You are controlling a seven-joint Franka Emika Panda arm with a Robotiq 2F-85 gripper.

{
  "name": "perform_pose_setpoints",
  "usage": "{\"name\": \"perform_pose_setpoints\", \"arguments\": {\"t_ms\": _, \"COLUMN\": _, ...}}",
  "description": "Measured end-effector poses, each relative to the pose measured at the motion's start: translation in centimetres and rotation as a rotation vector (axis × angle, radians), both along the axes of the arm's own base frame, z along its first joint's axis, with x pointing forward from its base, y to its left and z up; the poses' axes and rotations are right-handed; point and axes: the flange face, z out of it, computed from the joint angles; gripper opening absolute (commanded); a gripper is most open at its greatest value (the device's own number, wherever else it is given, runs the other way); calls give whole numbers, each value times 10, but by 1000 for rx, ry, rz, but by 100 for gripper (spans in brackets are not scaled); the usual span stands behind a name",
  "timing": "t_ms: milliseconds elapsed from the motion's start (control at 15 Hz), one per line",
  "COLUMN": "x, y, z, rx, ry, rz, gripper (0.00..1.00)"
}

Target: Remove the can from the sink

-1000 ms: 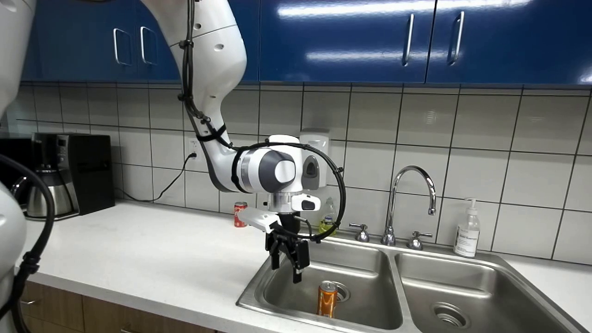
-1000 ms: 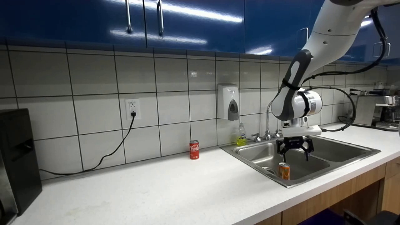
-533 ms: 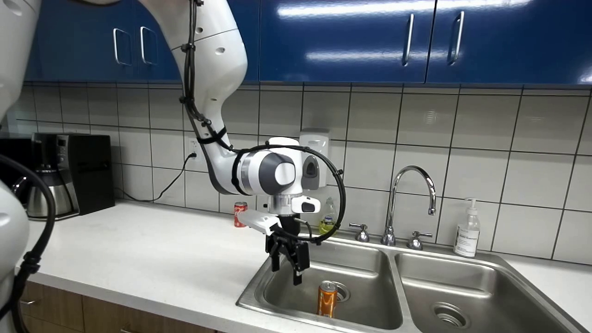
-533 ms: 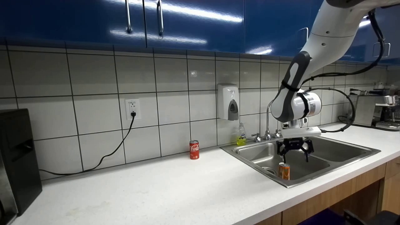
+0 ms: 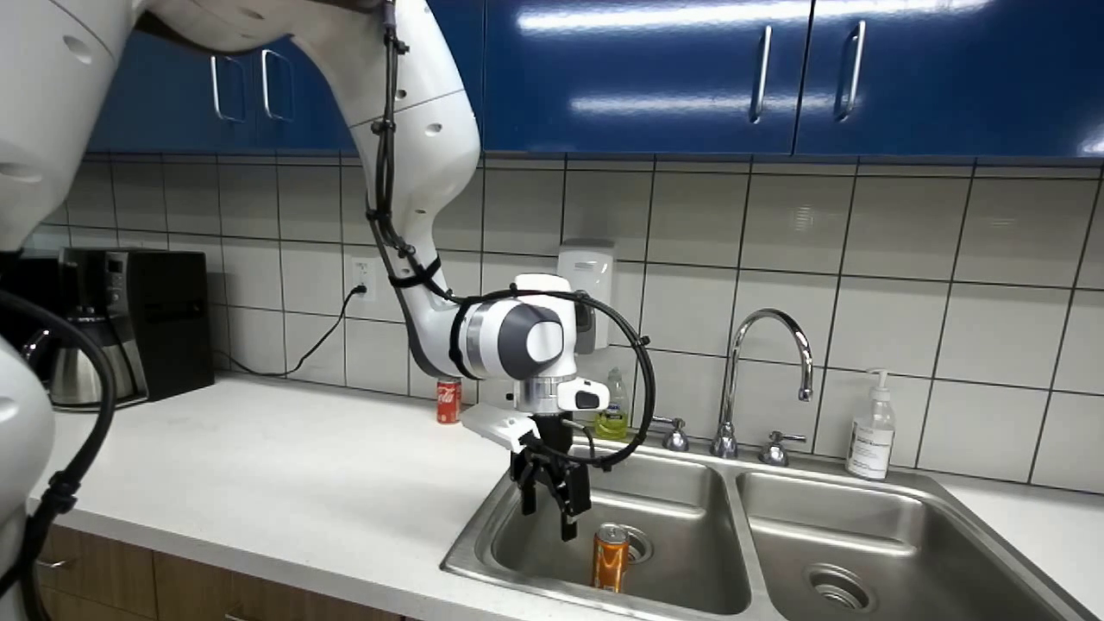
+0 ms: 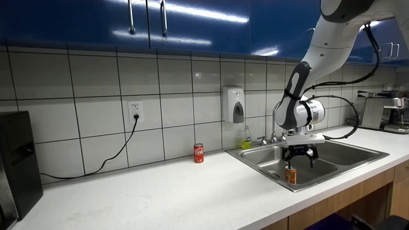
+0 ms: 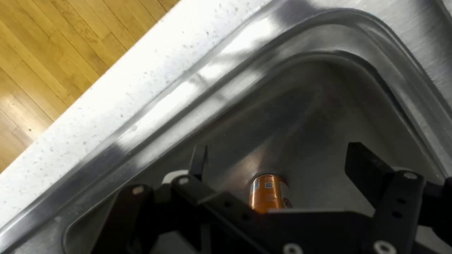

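We see a pale countertop (image 6: 153, 198) run along a tiled wall (image 6: 96, 118) beneath blue cabinets (image 5: 655, 73), the steel sink (image 5: 473, 552) set into it. A strip of counter (image 7: 141, 77) parts the sink's rim (image 7: 176, 100) from the wood floor (image 7: 42, 53). The orange can (image 5: 610, 561) stands upright in one basin (image 5: 690, 573), near the drain (image 5: 640, 545). Our gripper (image 6: 300, 166) hangs over that basin, fingers (image 7: 367, 173) spread wide and apart from the can, well away from the curved faucet (image 5: 730, 388).
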Motion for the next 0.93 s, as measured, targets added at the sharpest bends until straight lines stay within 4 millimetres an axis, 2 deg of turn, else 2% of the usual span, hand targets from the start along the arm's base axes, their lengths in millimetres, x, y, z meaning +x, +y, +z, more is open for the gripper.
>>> {"name": "perform_pose_setpoints", "arguments": {"t_ms": 533, "x": 37, "y": -25, "z": -26, "rx": 10, "ry": -18, "rz": -38, "gripper": 100}}
{"name": "perform_pose_setpoints", "arguments": {"t_ms": 933, "x": 58, "y": -52, "z": -46, "rx": 3, "ry": -29, "rz": -43, "gripper": 100}}
